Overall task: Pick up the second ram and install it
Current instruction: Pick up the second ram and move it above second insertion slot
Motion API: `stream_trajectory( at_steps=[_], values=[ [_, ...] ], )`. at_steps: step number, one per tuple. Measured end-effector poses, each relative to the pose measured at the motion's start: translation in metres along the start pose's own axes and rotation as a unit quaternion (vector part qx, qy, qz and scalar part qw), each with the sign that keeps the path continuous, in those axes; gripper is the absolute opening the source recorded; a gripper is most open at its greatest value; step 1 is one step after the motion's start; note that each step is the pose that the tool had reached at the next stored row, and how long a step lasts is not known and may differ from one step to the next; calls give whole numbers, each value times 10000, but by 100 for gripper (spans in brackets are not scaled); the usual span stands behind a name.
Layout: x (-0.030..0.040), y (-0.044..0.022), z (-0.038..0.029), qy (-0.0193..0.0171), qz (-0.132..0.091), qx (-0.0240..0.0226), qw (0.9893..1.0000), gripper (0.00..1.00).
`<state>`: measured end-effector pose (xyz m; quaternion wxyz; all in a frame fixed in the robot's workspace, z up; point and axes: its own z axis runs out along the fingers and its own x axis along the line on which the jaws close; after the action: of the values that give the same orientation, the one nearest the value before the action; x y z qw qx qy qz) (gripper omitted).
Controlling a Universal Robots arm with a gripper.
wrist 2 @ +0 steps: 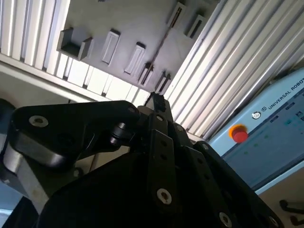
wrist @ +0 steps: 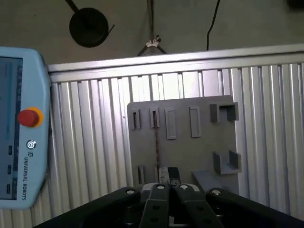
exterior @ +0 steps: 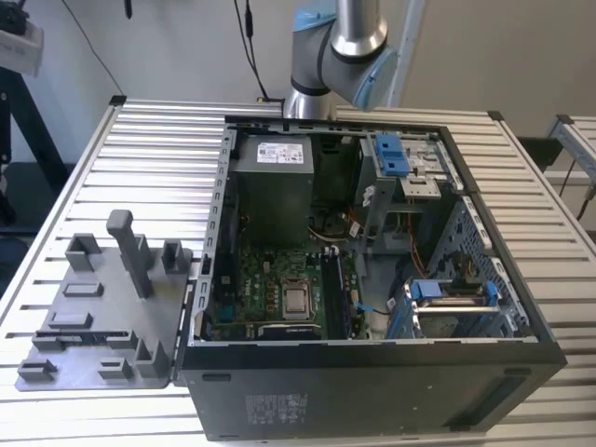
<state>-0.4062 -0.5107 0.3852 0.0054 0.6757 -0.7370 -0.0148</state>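
The second ram (wrist: 155,140) stands on edge in a pair of slots on the grey tray (wrist: 199,152), so it shows as one thin brownish line. The same line crosses the tray (wrist 2: 128,23) as the ram (wrist 2: 164,40) in the second wrist view. My gripper (wrist: 169,176) hangs high above the tray, its black fingers (wrist: 159,192) drawn together with nothing between them. The second wrist view shows the gripper (wrist 2: 155,102) the same way. In the exterior view the tray (exterior: 93,307) lies on the exterior view's left of the open computer case (exterior: 372,279).
A blue-grey teach pendant (wrist: 21,142) with a red button lies on the ribbed aluminium table (wrist: 95,142) beside the tray. Inside the case are the grey power-supply box (exterior: 272,191), the motherboard (exterior: 279,289) and blue drive brackets (exterior: 396,158). Upright pegs (exterior: 126,247) rise from the tray.
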Motion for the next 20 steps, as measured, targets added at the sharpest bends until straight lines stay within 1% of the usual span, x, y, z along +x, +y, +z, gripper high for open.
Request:
stream_trajectory(
  at_steps=[1,3,10,20],
  values=[
    [1,7,4,0,-28,14,10000,11],
    [3,15,15,-2,-59,22,10000,11],
    [7,18,53,-6,-64,18,10000,11],
    [7,17,54,-6,-92,18,10000,11]
  ],
)
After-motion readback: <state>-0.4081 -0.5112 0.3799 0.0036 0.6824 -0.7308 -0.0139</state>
